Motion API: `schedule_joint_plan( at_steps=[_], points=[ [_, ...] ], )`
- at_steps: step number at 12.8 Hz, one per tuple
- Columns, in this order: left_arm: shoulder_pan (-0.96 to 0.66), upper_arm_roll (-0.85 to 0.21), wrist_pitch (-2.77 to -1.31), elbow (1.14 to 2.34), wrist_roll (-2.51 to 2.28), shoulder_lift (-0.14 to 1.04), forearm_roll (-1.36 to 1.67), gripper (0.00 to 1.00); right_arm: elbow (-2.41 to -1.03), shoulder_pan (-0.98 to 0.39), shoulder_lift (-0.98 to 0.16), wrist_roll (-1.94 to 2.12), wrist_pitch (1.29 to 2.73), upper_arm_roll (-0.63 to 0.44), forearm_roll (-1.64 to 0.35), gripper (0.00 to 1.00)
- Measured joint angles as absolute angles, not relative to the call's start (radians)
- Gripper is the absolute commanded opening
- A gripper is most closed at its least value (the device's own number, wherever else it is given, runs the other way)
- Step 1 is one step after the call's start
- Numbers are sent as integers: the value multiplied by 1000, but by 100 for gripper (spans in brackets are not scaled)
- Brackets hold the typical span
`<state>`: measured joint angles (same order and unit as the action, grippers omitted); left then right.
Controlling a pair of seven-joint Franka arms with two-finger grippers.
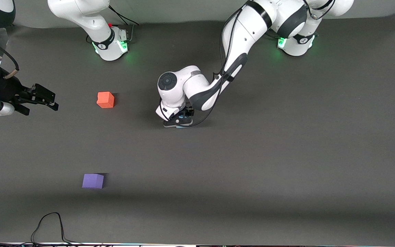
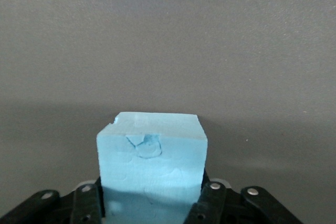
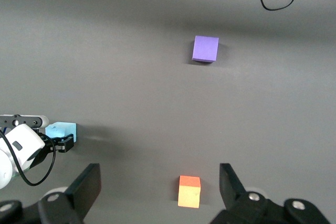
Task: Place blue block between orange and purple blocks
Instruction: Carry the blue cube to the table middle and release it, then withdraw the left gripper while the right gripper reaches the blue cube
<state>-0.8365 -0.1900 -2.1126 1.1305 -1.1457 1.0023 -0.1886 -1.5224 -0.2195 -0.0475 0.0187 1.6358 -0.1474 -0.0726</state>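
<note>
At table centre — left end effector (image 1: 180, 120) around unlabelled blue block (image 2: 151, 169).

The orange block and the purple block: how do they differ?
The orange block is orange-red; the purple block is violet. The orange block lies farther from the front camera, the purple block nearer. Both are small matte cubes of similar size, resting free on the table, untouched.

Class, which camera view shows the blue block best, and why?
The left wrist view: the blue block is large in it, dented face visible. In the front view only a sliver shows under the left arm's wrist; the right wrist view shows it small.
</note>
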Motion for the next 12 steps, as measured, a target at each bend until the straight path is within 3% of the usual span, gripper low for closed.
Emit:
schedule_joint_plan(
  at_steps=[5,9,12],
  points=[
    [-786,-189,-2055,1102,-1144,944,-186,100,-1516,-218,-90,19,1636,-150,-73,100],
    [-578,-271,-1850,1094,-1064,734,-131,100,-1501,-218,-92,19,1633,-149,-74,100],
    [-387,-284,-1764,1222,-918,543,-68,100,-1502,-238,-105,-12,1631,-135,-136,100]
  ],
)
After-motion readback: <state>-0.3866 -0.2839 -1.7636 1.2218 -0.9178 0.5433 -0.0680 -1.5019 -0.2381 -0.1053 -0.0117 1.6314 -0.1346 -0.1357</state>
